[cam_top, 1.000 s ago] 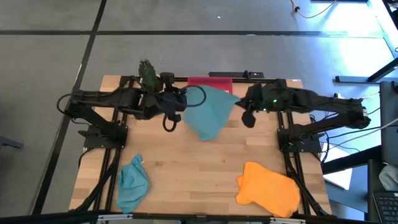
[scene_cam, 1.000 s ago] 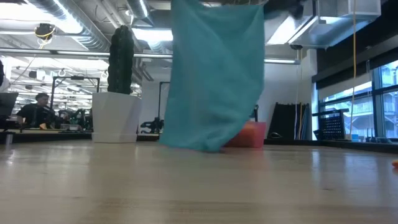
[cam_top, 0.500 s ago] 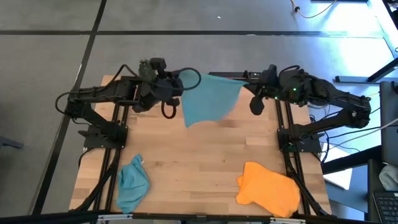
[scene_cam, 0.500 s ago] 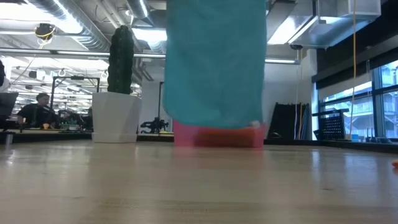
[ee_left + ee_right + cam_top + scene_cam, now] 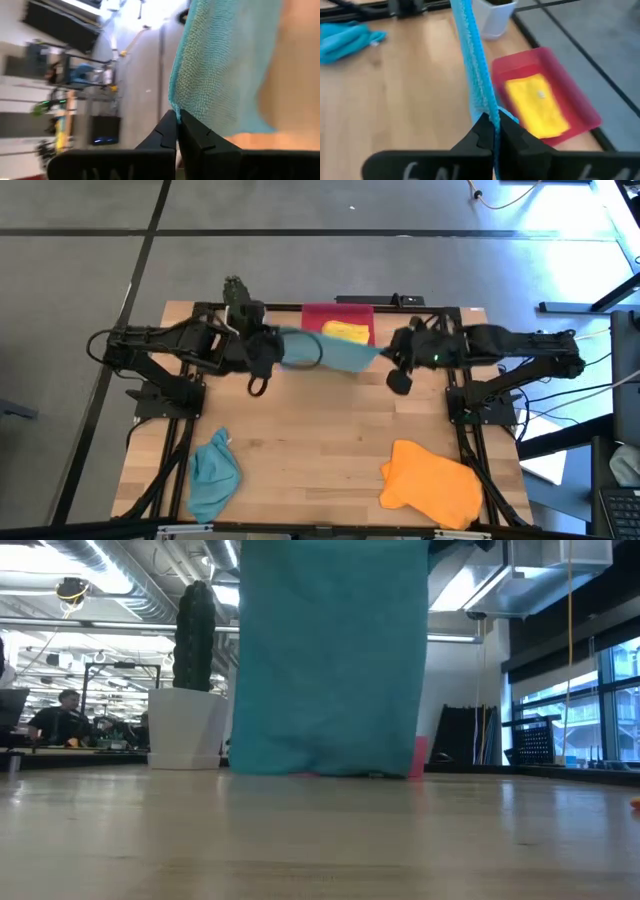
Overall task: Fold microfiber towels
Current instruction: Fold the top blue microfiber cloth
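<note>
Teal-blue microfiber towel (image 5: 322, 352) hangs stretched between both arms above the far half of the wooden bench (image 5: 330, 450), left gripper (image 5: 177, 131) and right gripper (image 5: 492, 131) each with jaws clamped together on an upper corner, its lower hem just brushing the bench in front of the rigid red rectangular tray (image 5: 312, 314) holding a folded yellow cloth (image 5: 345, 331). Looks like the spread-and-lay step: next, both arms need to lower in step and drape it flat without bunching.
</note>
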Tool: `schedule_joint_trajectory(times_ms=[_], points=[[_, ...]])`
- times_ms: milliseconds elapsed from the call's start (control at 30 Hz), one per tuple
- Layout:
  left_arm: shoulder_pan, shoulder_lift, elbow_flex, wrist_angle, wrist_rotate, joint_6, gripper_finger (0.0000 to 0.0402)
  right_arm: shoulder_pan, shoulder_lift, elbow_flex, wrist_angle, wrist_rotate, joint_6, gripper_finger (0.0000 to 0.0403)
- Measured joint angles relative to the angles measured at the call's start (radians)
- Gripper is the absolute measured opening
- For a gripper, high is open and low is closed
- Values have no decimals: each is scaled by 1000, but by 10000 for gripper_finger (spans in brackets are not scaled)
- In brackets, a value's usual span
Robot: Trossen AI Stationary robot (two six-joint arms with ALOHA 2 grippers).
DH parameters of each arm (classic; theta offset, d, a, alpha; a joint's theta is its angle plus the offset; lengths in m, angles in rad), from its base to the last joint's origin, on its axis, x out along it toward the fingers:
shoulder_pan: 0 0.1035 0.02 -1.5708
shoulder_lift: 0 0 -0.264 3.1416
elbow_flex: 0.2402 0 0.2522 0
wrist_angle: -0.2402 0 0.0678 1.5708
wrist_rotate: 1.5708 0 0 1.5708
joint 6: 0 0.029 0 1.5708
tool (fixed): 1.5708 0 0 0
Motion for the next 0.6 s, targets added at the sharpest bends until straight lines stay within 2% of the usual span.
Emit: schedule_joint_trajectory(times_ms=[233,367,500,600], points=[[-187,-2,-113,-23,31,-180,0,168,75,-12,-5,21,116,4],[-296,-2,-241,-1,44,-316,0,264,157,-12,-4,-16,206,4],[-401,-2,-386,92,123,-462,0,374,273,-12,2,-38,289,4],[-476,-2,-493,233,175,-521,0,438,371,-13,10,-68,345,4]])
